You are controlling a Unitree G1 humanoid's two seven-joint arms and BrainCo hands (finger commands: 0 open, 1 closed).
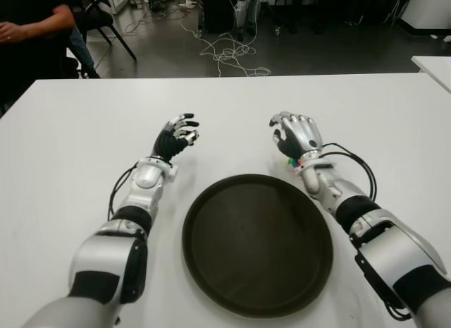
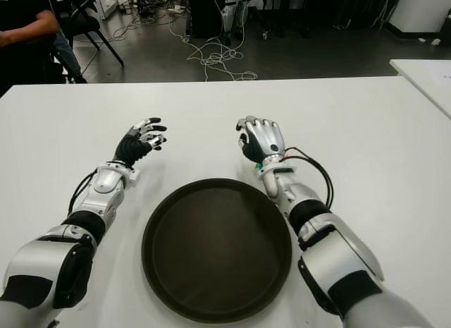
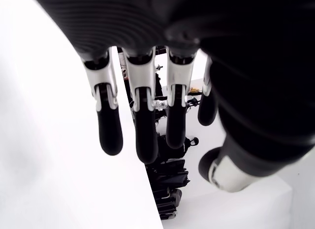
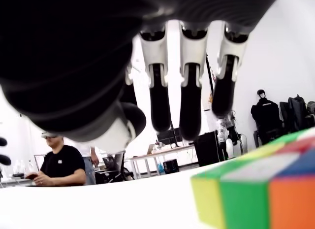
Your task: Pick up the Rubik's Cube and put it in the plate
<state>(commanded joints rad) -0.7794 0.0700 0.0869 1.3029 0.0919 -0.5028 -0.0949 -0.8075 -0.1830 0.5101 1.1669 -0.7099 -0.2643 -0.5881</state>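
Right hand hovers over the Rubik's Cube, its fingers loosely curled and reaching forward past the cube without touching it, so it holds nothing. From the head camera only a sliver of the cube's colours shows under the heel of that hand, beside the wrist, on the white table. Just nearer the robot than the hand lies the round dark plate, bare inside, the cube sitting just beyond its far right rim. Left hand shows on the other side of the plate, beyond its far left rim, fingers relaxed and apart, gripping nothing. Past the table's far left corner sits a person in a dark shirt.
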